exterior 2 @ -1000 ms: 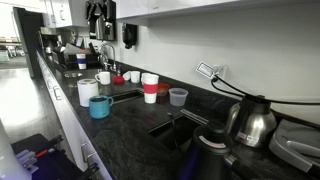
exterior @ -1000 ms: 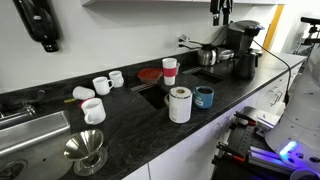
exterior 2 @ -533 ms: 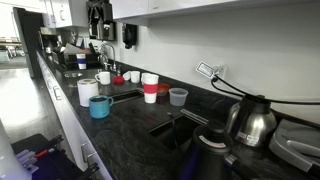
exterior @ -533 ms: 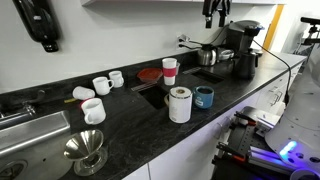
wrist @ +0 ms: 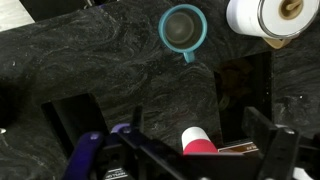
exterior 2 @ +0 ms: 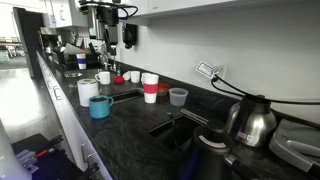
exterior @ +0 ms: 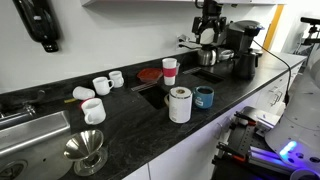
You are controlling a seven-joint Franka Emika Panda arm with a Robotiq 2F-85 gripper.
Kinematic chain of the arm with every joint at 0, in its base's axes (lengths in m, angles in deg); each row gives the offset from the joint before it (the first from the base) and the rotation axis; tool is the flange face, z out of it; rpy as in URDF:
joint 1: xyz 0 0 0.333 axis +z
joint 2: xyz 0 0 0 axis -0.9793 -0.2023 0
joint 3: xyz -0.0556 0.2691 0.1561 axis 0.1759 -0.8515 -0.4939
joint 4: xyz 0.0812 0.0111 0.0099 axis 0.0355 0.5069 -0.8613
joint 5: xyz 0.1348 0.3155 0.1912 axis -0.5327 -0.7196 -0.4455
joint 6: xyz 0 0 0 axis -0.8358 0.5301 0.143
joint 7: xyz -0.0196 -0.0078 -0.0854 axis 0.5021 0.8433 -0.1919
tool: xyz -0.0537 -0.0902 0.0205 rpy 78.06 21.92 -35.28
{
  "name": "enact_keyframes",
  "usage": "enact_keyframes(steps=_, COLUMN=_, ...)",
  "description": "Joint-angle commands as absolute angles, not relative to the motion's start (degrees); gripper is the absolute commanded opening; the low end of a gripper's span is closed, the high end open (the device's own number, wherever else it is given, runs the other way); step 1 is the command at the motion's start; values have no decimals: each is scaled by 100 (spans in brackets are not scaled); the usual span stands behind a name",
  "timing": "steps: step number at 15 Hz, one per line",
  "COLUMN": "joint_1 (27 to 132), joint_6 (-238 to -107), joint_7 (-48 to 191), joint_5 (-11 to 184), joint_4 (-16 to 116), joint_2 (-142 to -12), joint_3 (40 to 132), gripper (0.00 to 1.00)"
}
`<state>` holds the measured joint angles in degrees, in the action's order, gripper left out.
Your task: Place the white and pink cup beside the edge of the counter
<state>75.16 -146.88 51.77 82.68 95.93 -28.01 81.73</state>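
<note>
White and pink cup point(exterior: 170, 70) (upright) stands on counter point(exterior: 150, 125).

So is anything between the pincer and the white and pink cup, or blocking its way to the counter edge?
Nothing visible separates the open pincer, hanging high, from the white and pink cup. Toward the front edge of the counter, the white canister and blue cup stand in the direct line.

one tumbler point(exterior: 170, 70), one blue cup point(exterior: 204, 97), three mugs point(exterior: 101, 85).
</note>
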Motion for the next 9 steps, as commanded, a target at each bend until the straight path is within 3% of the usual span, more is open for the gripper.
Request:
enact_keyframes(steps=1, joint_1=7393, joint_6=-14669, joint_7=5233, joint_5=8209, joint_4=9575, joint_2=-2781, joint_3=8070, gripper=100)
enact_keyframes(steps=9, joint_1=7373, joint_6=-14944, joint_7=4832, joint_5=7567, joint_4=9684, joint_2=-2889, joint_3=8141, gripper=100)
